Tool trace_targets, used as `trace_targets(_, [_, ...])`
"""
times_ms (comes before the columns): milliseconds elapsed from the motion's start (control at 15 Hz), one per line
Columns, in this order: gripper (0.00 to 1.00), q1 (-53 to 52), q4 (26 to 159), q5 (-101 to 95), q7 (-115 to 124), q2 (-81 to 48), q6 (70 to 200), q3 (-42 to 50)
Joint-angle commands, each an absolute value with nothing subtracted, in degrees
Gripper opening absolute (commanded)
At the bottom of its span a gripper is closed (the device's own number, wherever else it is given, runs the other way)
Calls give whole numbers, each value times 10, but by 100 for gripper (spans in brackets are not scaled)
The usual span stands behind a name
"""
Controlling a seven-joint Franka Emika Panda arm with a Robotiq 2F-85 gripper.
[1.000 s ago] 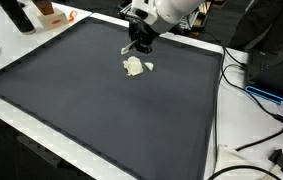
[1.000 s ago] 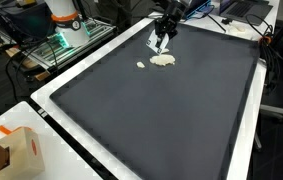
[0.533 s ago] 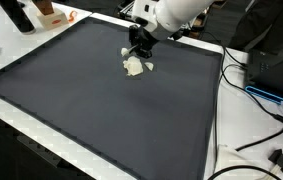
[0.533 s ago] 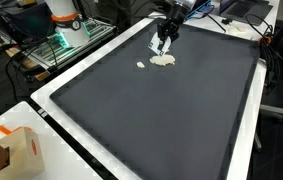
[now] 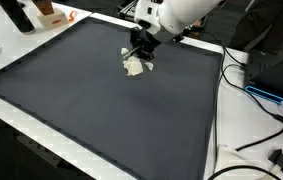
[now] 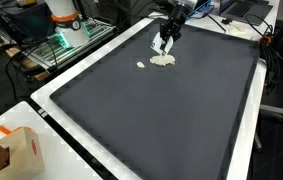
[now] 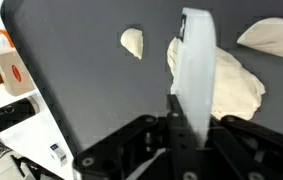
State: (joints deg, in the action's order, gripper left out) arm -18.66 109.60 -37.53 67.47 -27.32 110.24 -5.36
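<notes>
Because the claw (image 5: 137,56) is clamped on a white blade (image 7: 196,60) edge-down, its thin edge faces the pale lump (image 7: 236,88) at upper centre; a crumb (image 7: 131,42) lies apart.

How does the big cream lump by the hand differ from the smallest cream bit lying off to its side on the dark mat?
The big lump is far larger than the smallest bit. The big lump is wide and irregular; the smallest bit is a compact teardrop. In the wrist view the white tool held in the hand crosses the big lump's edge, while the smallest bit lies apart, clear of it. Both are pale cream and rest on the dark mat.
</notes>
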Motion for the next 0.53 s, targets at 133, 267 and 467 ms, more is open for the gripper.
trace_targets(133, [1,-199,1094,-402,673,-273,1095,-47])
trace_targets(267, [1,-199,1096,-410,673,-271,1095,-48])
trace_targets(467, [1,-199,1100,-422,667,-266,1099,-50])
